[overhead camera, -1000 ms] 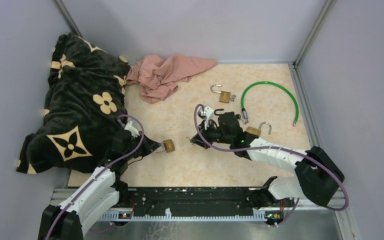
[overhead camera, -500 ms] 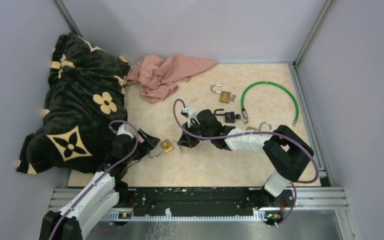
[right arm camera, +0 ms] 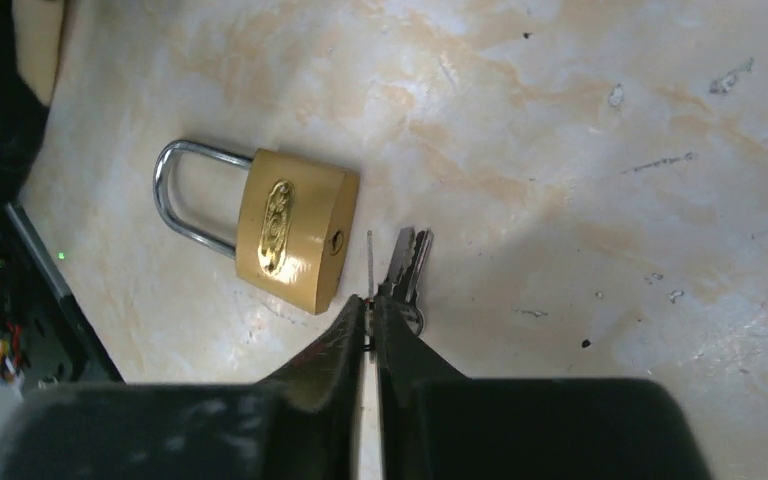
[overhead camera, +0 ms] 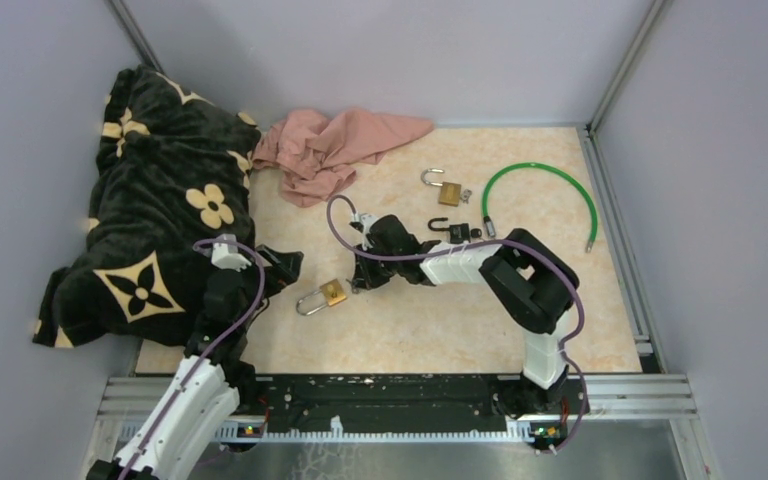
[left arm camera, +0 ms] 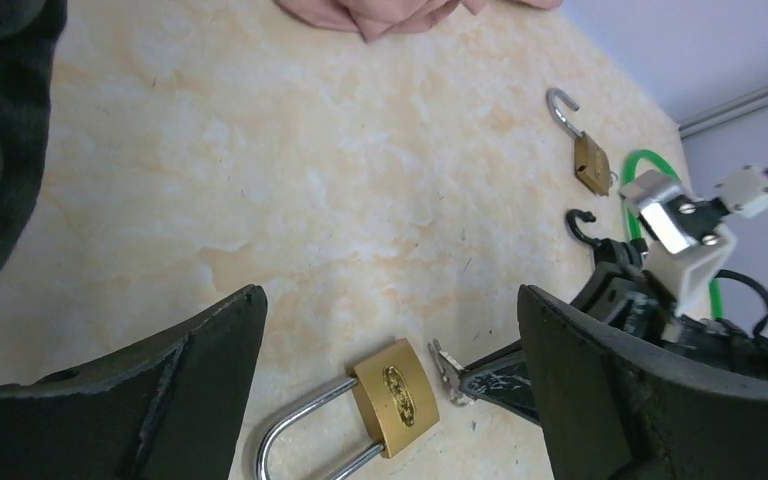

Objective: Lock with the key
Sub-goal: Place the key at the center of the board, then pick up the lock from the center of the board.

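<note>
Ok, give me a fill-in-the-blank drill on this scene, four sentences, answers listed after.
1. The left gripper has its jaws ___, holding nothing.
2. The right gripper is shut on the ___, just beside the brass padlock.
3. That padlock lies flat on the ___, between the two grippers.
4. The looped cable at the far right is ___ in colour.

Missing words: open; key; table; green.

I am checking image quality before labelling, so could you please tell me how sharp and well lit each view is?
Top view: even, soft light, the padlock small but sharp. Left wrist view: table sharp, the left gripper dark and short of detail. Right wrist view: padlock and key crisp, the right gripper a dark, blurred mass, a soft shadow beside the key.
</note>
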